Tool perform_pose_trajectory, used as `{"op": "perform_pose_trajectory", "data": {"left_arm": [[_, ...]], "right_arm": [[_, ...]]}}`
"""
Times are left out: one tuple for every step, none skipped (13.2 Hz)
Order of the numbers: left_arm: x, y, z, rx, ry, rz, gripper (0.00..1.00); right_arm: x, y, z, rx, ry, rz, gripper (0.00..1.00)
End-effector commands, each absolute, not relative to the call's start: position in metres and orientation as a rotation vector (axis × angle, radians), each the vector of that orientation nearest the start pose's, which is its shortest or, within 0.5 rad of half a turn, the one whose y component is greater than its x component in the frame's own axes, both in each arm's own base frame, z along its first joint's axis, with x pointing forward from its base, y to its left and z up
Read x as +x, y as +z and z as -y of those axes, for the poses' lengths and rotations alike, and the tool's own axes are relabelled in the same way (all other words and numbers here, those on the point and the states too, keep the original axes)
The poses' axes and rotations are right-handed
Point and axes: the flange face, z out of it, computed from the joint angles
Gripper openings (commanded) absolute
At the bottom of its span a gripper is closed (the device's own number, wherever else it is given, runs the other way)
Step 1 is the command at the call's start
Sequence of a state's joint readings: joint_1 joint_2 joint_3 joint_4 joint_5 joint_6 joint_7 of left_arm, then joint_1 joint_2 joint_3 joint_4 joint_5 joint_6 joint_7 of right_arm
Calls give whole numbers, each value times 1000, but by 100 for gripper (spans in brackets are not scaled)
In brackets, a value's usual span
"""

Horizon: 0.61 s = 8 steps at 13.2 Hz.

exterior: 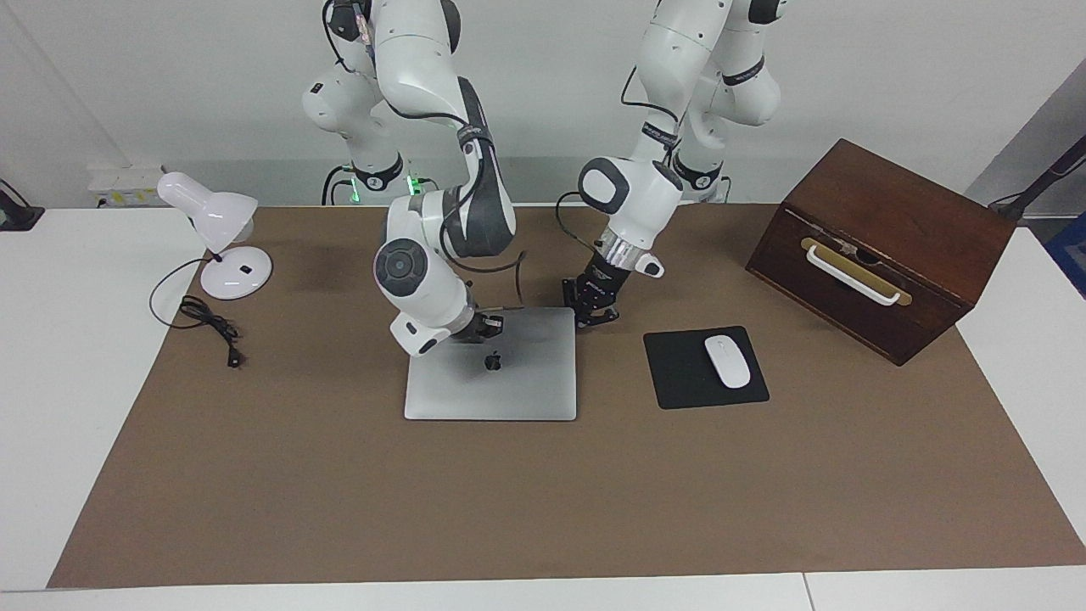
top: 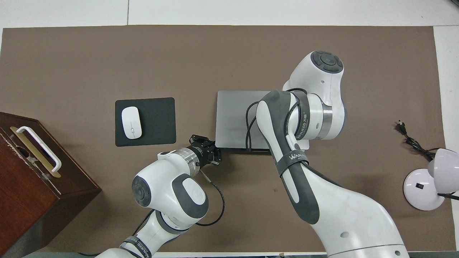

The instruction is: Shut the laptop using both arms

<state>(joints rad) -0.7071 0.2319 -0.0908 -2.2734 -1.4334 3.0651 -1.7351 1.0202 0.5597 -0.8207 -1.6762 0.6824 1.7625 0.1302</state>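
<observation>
From the facing view, we saw the laptop lying slightly ajar at mid-worktop, logo up. The right end effector, fingertips together and empty, sat on the lid near the free front edge; the left end effector, likewise pinched shut, stood just beside the corner nearest the mouse pad. We judged both should lift straight off without dragging the lid.

From overhead, the laptop's front edge faced the robots, its long axis running between the arms' ends; the left end effector showed, the right was hidden.
</observation>
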Motion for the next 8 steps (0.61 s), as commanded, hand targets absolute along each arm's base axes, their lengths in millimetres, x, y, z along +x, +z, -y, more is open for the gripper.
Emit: {"op": "perform_pose_trajectory", "data": {"left_arm": [[398,241,305,1026,-441,-2454,0],[399,243,306,1025,-460,-2450,0],[402,246,305,1017,-464,-2447,0],[405,246,301,1011,-471,-2450,0],[406,249,302,1014,-485,-2441,0],[409,251,301,1028,-488,-2428,0],[415,256,294,1023,-503,-2417,0],[420,258,289,1030,-528,-2408,0]], "right_arm": [[588,351,-238,-2868,443,-247,0],[588,352,-238,-2867,448,-245,0],[587,352,-237,-2867,456,-244,0],[588,354,-236,-2866,456,-244,0],[587,358,-235,-2862,451,-243,0],[589,361,-232,-2859,445,-245,0],[589,362,-227,-2857,460,-252,0],[591,371,-223,-2852,456,-248,0]]}}
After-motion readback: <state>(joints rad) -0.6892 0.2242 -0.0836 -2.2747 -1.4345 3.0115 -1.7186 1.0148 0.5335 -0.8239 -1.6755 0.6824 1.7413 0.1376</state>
